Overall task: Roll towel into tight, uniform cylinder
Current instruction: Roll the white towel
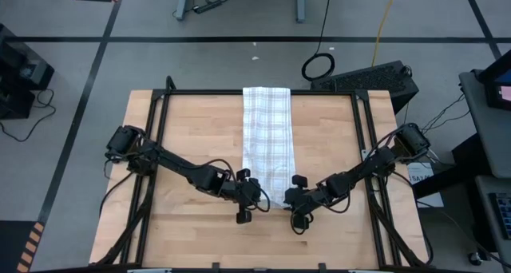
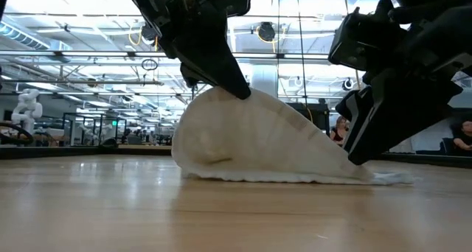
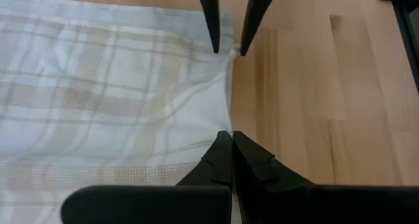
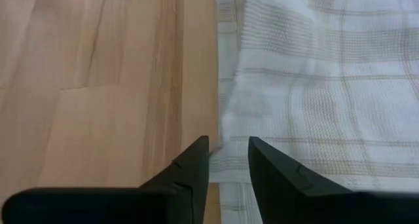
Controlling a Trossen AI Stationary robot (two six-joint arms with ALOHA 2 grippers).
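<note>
White checked towel (image 1: 267, 139) laid long down middle of wooden desk (image 1: 184, 137). Near end lifted off desk, no roll made yet. Left tool (image 3: 227, 140) pinched together on towel corner. Right tool (image 4: 227, 149) apart around other corner. Whole roll left.

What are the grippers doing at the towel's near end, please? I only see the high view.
Observer: In the low view, the left gripper holds one corner of the towel raised in a peak above the table.
Operator: Is it really closed on it?
Observer: Yes; its wrist view shows the fingers pinched together on the edge.
Operator: And the right one?
Observer: The right gripper is open, straddling the edge, low by the table.
</note>
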